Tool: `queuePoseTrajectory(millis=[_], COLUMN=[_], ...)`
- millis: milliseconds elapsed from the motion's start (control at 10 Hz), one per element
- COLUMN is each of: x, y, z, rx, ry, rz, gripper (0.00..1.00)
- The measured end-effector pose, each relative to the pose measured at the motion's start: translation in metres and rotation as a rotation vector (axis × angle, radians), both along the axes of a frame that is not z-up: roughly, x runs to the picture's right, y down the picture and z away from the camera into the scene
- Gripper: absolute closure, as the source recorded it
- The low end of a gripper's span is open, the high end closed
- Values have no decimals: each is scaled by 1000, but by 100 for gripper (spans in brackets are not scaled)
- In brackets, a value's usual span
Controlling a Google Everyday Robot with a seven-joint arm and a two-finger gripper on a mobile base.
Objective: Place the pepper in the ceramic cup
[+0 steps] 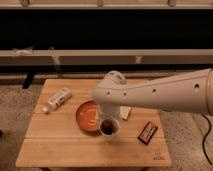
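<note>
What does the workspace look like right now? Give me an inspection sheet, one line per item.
Surface: wooden table, light slatted top, standing on a speckled floor.
Ceramic cup: ceramic cup stands upright beside the orange bowl's right edge, something dark inside it.
Pepper: the dark shape in the cup may be the pepper; cannot confirm.
Clutter: orange bowl at centre; bottle lying on its side at the left; white block partly behind the arm; red-and-black packet at the right.
Gripper: gripper is directly above the cup, mostly hidden by the arm's white housing.
Cables: black cable hanging at the far right.
Surroundings: dark wall with a horizontal rail behind the table.
</note>
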State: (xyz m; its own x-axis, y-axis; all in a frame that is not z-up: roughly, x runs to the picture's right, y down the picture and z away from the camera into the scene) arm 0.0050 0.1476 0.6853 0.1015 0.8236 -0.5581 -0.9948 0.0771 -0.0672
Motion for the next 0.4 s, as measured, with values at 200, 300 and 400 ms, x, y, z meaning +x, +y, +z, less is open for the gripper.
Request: queuePoseTrajectory(millis=[200, 300, 400], x=[-3, -4, -4], y=[-4, -3, -3], z=[-1, 0, -1], rx=[15, 15, 15], ry=[1, 0, 0], rz=[1, 0, 0], gripper=[20, 20, 20])
